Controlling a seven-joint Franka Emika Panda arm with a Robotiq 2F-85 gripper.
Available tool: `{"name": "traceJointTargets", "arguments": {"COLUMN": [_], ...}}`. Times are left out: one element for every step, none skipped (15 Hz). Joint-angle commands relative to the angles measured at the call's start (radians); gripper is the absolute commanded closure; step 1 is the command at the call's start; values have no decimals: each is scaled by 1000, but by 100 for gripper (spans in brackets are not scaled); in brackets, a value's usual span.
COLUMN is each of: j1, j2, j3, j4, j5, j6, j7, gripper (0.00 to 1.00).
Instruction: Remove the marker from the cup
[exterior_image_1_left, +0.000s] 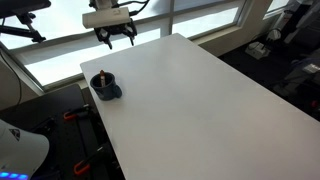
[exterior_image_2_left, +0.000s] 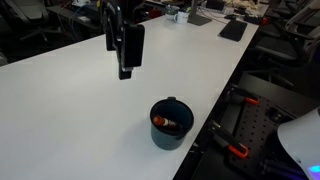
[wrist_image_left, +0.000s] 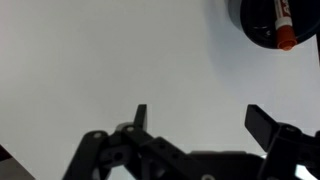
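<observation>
The cup (exterior_image_2_left: 171, 123) is a small dark blue-grey mug standing near the edge of the white table; it also shows in an exterior view (exterior_image_1_left: 104, 87) and at the top right of the wrist view (wrist_image_left: 262, 22). The marker (exterior_image_2_left: 169, 123) lies inside it, its reddish-orange end showing; in the wrist view (wrist_image_left: 282, 24) it leans in the cup with the orange tip at the rim. My gripper (exterior_image_2_left: 125, 68) hangs open and empty above the table, well away from the cup; it also shows in an exterior view (exterior_image_1_left: 115, 38) and in the wrist view (wrist_image_left: 197, 118).
The white table (exterior_image_1_left: 200, 100) stretches wide beyond the cup. Windows run behind the arm. Desks, chairs and dark equipment (exterior_image_2_left: 235, 30) stand past the table's far edge. A white robot base (exterior_image_2_left: 300, 150) and red clamps sit beside the table's near edge.
</observation>
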Motion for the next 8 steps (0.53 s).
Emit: {"name": "traceJointTargets", "arguments": {"j1": [66,95,119,143,165,163,154,151], "j2": [-39,-46,-61,-80,-103,-59,-68,-71], "j3": [-26,-39,-50,-63,-82,-97,-94,-103], "j4": [-123,-150,-171,-190,-210,-153,-160,-158], "j5": [216,321,411,500,586,613,669,702], "j6": [136,162,169,165,154,127,122,116], "j7": [-185,-275,-351,-428,-510,-552,-618,-661], "gripper": [0,0,0,0,0,0,0,0]}}
